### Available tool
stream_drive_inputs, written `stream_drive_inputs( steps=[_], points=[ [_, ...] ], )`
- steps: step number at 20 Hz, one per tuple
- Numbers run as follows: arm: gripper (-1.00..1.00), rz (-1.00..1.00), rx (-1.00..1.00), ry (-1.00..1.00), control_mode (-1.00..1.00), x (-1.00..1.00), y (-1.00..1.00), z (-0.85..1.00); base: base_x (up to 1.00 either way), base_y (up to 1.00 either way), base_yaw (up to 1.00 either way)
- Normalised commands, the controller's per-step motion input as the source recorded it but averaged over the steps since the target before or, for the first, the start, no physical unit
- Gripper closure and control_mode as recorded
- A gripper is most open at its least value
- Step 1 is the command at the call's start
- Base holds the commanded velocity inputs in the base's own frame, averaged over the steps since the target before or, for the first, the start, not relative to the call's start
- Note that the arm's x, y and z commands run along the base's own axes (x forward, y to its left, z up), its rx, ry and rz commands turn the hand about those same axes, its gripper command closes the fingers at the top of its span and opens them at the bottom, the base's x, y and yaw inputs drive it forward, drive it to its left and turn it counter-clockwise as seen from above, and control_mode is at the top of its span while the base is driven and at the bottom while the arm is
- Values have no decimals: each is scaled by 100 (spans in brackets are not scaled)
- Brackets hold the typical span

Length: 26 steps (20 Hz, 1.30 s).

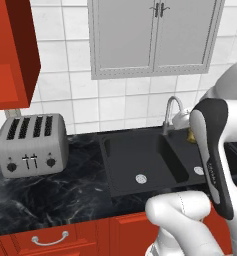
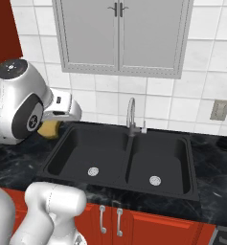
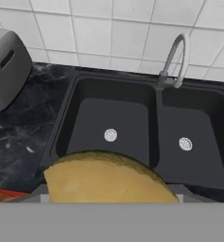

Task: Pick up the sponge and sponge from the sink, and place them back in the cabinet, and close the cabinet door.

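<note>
Sponge (image 3: pixel 108 177) clamped in gripper (image 2: pixel 55 125), lifted above sink (image 3: pixel 61 127); you hold it there.

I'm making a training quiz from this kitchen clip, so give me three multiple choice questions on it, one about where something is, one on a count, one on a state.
1. Where does the toaster stand?
A. On the counter left of the sink
B. Inside a sink basin
C. On the red cabinet shelf

2. How many drains show in the sink?
A. One
B. Two
C. Four

3. What state is the tool in?
A. Open and empty
B. Resting on the faucet
C. Shut on a tan-yellow sponge

Answers: 1 A, it sits on the black stone left of the basins. 2 B, one drain per basin. 3 C, the sponge lies right before the hand camera, above the sink.
</note>
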Motion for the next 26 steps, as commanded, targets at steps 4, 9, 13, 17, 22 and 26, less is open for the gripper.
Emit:
stream_drive_inputs(
  steps=[4,9,13,17,22,26],
  points=[
    [100,5,0,-1,-100,-2,0,0,0,0,0],
    [100,1,0,0,-100,0,0,0,0,0,0],
    [100,1,0,0,-100,-1,0,0,0,0,0],
    [100,0,0,0,100,0,0,0,-37,1,0],
    [100,0,0,0,100,0,0,0,-82,12,5],
    [100,0,0,0,100,0,0,0,-72,35,18]
  ],
)
